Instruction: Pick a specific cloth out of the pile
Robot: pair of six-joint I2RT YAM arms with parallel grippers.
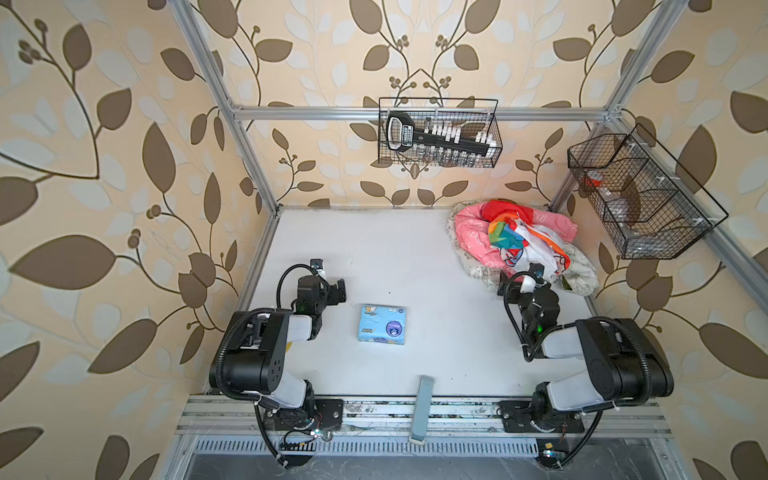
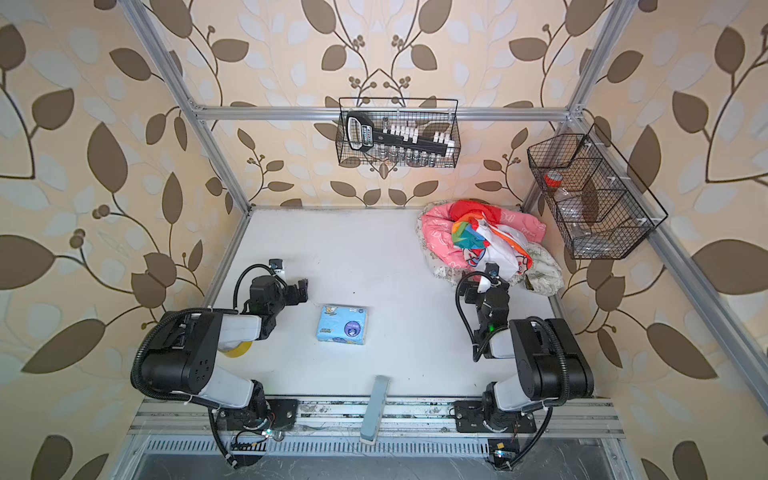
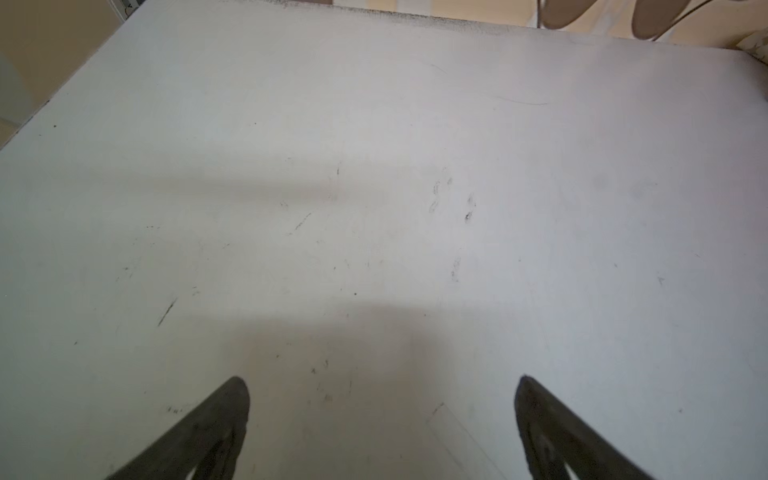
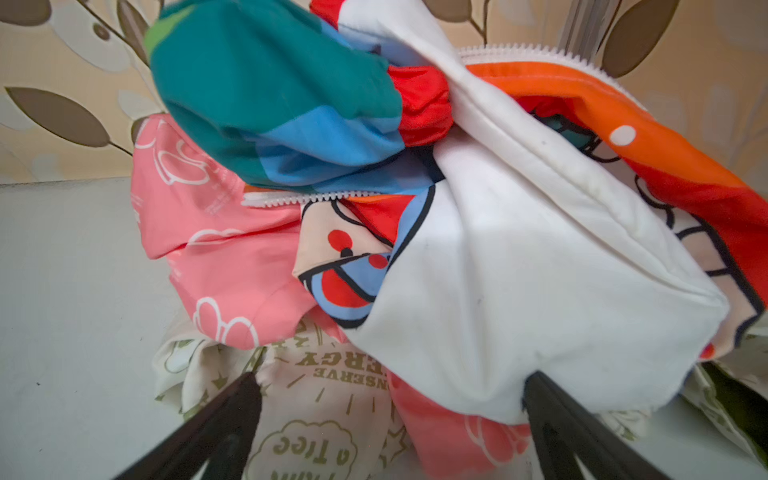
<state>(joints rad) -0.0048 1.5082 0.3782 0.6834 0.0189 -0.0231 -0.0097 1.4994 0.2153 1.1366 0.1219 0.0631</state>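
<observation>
Coral-pink cloth (image 1: 469, 232) (image 2: 438, 237) (image 4: 232, 257) with white outline print: lies in the pile, curving round its left and far sides, under the rainbow cloth (image 1: 500, 233) and the white orange-trimmed cloth (image 4: 519, 270), over the cream printed fabric (image 4: 316, 399); white table (image 1: 415, 257) (image 3: 374, 166): scuffed, framed by aluminium rails; pile (image 1: 519, 245) (image 2: 486, 241): heap of mixed clothes in the table's far right corner; divided wire basket (image 1: 640, 195): hung on the right rail; wire basket (image 1: 440, 133): hung on the back rail, holding a black tool rack; right gripper (image 4: 392, 377): at the pile's near edge, jaws wide apart, the white cloth and cream fabric between and just past the tips, nothing clamped; left gripper (image 3: 381, 379): over bare table on the left, well apart from the pile, jaws wide apart, nothing between them; pale blue printed soft pack (image 1: 382, 324) (image 2: 343, 324): flat on the table between the arms; grey bar (image 1: 422, 409): across the near edge; yellow roll (image 2: 237, 351): partly hidden under the left arm
</observation>
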